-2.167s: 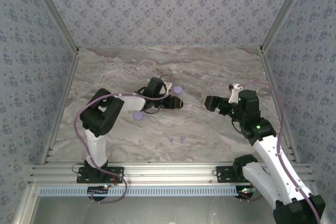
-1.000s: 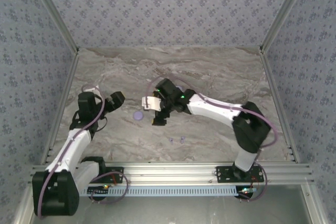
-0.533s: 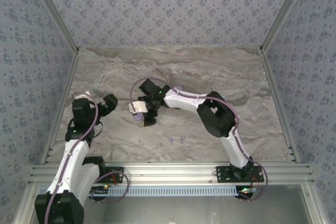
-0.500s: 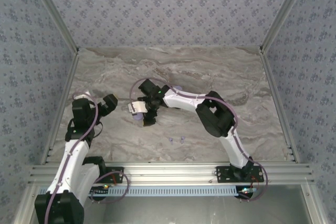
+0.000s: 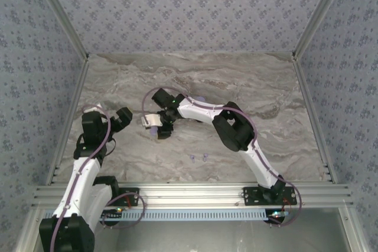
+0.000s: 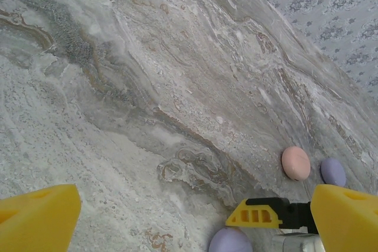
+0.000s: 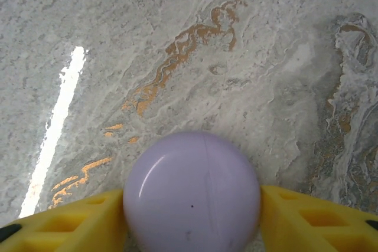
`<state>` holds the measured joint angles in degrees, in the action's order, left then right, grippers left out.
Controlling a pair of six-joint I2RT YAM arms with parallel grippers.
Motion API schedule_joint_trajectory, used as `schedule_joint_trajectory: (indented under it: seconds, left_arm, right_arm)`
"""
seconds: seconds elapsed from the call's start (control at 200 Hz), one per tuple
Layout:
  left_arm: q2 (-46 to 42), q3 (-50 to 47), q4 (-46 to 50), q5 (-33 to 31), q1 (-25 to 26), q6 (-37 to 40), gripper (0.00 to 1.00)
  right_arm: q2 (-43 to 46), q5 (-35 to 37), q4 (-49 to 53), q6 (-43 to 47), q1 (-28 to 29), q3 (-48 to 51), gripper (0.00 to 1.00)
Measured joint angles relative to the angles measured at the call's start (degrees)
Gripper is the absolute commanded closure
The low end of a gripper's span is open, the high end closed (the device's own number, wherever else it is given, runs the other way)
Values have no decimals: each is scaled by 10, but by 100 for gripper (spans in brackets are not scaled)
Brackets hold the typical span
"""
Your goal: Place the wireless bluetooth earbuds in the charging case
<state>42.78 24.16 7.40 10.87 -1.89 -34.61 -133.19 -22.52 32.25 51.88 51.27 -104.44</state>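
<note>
Earbuds (image 5: 193, 158): two tiny lavender pieces lie loose on the marble table (image 5: 254, 87), near the front edge and well apart from any case. Right gripper (image 5: 157, 128) reaches far across to the left. Its wrist view shows the yellow fingers (image 7: 307, 216) on both sides of a round lavender case (image 7: 192, 190), still closing on it as far as I can judge. Left gripper (image 6: 195, 219) hangs nearby, released, jaws wide. Pink case (image 6: 295, 163) and a second lavender case (image 6: 333, 171) sit beyond. The case between the fingers looks closed. Judgement: hold across the widest part, squeeze gently since the smooth shell could squirt out, keep it flat, and bring it toward the earbuds.
</note>
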Motion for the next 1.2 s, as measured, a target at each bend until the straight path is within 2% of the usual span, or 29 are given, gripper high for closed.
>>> schedule_joint_trajectory:
  seconds: [0.145,0.325,0.42,0.625,0.725,0.854,1.009,1.199]
  left_arm:
    - [1,0,0,3,0,0,1]
    - [1,0,-8,32,0,0,4]
    - [4,0,-27,72,0,0,5]
    - [52,15,-112,218,9,-31,8]
    - [71,44,-132,264,52,-34,8]
    - [91,99,-147,304,138,-23,10]
    - [131,149,-159,325,225,-3,14]
    - [212,194,-175,329,304,11,18]
  right_arm:
    - [0,-3,4,-6,0,-1,55]
    - [35,-4,-38,-29,-6,58,56]
    - [96,2,-73,-49,-15,135,56]
    - [307,30,-164,-102,-57,314,56]
    - [405,50,-204,-119,-79,384,56]
    - [512,67,-232,-137,-101,457,56]
    - [621,80,-243,-147,-120,516,56]
    - [713,89,-257,-155,-125,551,55]
